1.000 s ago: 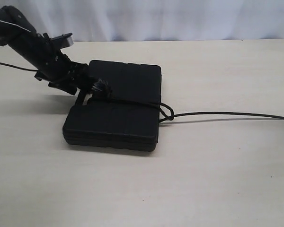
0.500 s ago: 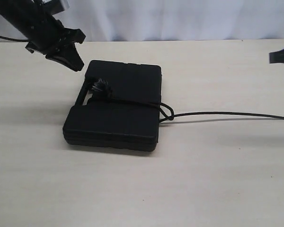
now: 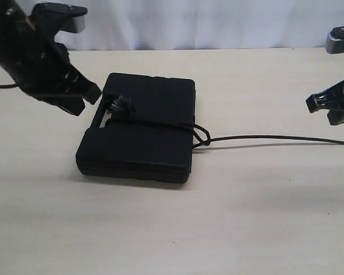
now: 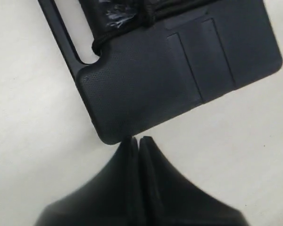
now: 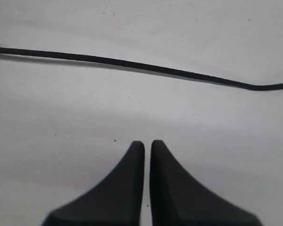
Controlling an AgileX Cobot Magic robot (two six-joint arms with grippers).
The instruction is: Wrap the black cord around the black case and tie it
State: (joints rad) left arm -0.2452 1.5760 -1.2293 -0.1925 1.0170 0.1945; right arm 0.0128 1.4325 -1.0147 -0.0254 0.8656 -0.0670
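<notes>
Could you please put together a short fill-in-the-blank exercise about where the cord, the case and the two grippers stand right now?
1. The frayed knot of the black cord sits by the ____ slot of the black case.
2. The fingers of the left gripper are ____.
3. The right gripper holds ____; the cord lies apart from it on the table.
Missing words: handle; shut; nothing.

Matte black left gripper, tapered fingers
</notes>
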